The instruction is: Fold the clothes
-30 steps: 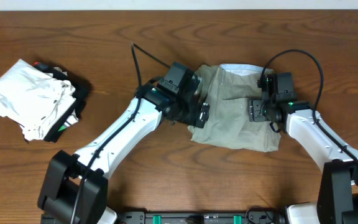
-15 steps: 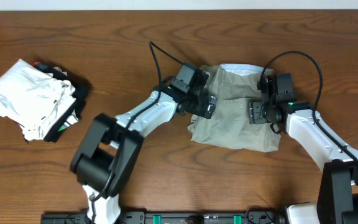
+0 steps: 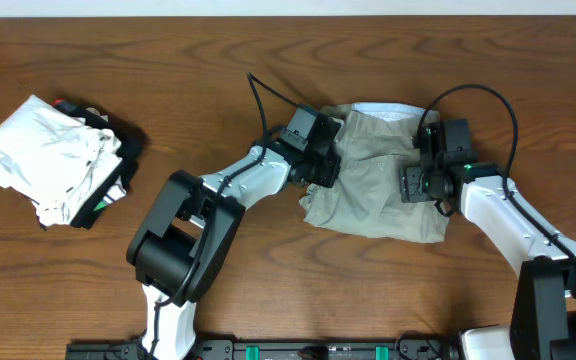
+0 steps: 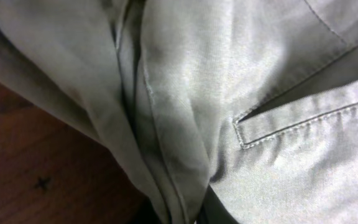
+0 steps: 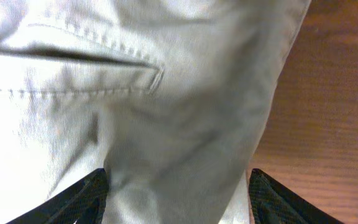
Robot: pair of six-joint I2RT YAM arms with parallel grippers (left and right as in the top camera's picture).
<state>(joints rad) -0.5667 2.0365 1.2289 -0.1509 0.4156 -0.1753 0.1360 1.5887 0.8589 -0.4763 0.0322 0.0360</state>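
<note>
A khaki garment (image 3: 378, 205) with a welt pocket lies crumpled on the wooden table, right of centre. My left gripper (image 3: 330, 170) is at its left edge. In the left wrist view a fold of the khaki cloth (image 4: 185, 81) is pinched between the dark jaws of the left gripper (image 4: 185, 218), so it is shut on the garment. My right gripper (image 3: 414, 186) rests on the garment's right part. In the right wrist view the right gripper (image 5: 176, 199) stands open, its dark fingers (image 5: 86, 196) set wide apart with a hump of cloth (image 5: 166, 112) between them.
A heap of white clothing (image 3: 43, 160) lies at the far left on top of a dark item (image 3: 120, 160). Bare wooden table (image 3: 268, 280) spreads in front of the garment. A black cable (image 3: 268, 95) arcs up from the left wrist.
My left gripper has slid right onto the garment's left edge and has closed on a fold of it. The right arm has barely moved.
</note>
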